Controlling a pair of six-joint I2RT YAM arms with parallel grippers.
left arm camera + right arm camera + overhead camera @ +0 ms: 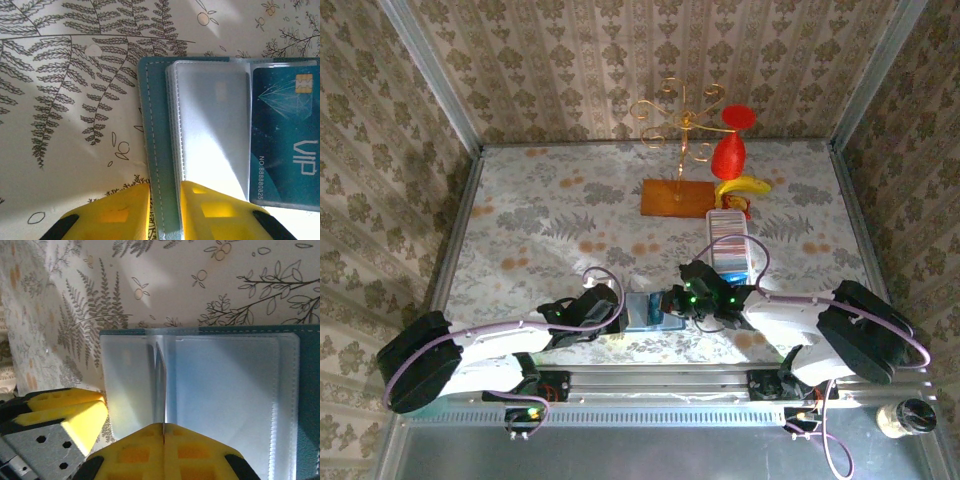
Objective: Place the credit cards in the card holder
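One card holder, teal and opened flat like a book, lies at the near middle of the table, between the two grippers. One card sits in it, under a clear pocket: a dark teal VIP card with a gold chip and a line drawing of a diamond. "VIP" is printed in large pale letters, with a small line beside it that begins "NO 8888"; the rest of the number is too fine to read with certainty. The other pockets seen by the wrist cameras look blank and frosted, and carry no writing.

The left gripper has its two yellow fingers part open over the holder's stitched teal cover edge. The right gripper has its yellow fingers pressed together, pinching one clear sleeve that stands edge-on above the others.

More credit cards stand packed in one long white tray behind the holder and a little to its right. Their count cannot be made out, and no print on them is readable.

Farther back are one red goblet, one banana and one gold wire stand on a brown board. One jar sits at the near right corner, off the patterned table.
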